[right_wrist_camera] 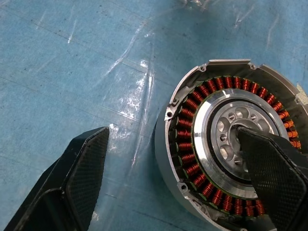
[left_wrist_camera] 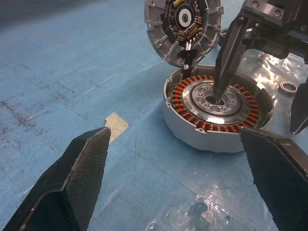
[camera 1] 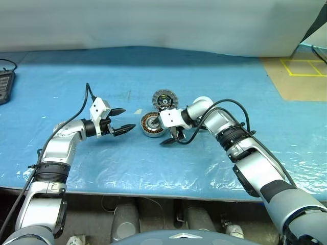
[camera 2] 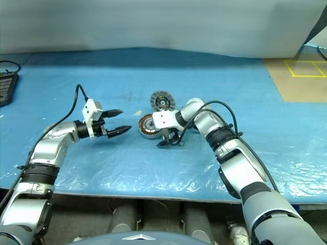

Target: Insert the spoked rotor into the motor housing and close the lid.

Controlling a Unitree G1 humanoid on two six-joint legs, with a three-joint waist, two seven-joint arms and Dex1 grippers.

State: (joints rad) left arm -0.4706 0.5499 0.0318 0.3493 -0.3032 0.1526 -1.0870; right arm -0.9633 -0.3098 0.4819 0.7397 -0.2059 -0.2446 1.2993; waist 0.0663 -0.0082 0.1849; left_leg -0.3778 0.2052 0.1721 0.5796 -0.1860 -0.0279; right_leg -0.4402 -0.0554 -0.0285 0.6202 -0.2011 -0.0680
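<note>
Here, the housing [left_wrist_camera: 214, 113], a shallow silvery cup, sits on a counter [camera 1: 76, 76] covered with blue sheet under wrinkled clear plastic. Inside the cup a ring of copper windings [right_wrist_camera: 185, 144] circles a pale metal centre with small holes. The lid [left_wrist_camera: 183, 24] leans tilted against the housing's far rim, its ribbed face with dark centre and yellow-green spot showing.

The right end effector [camera 1: 171, 140] is spread wide and holds nothing; one finger [left_wrist_camera: 230, 53] reaches into the cup's centre while the other stands outside the cup's wall. The left end effector [camera 1: 120, 120] is also wide and empty, apart from the housing, pointing toward it.

A small ring [left_wrist_camera: 288, 87] lies just beside the housing, and a pale square scrap [left_wrist_camera: 114, 125] lies nearby. Yellow tape lines [camera 1: 304, 66] mark a brown surface at the right. A pale wall [camera 1: 153, 23] rises behind the counter.
</note>
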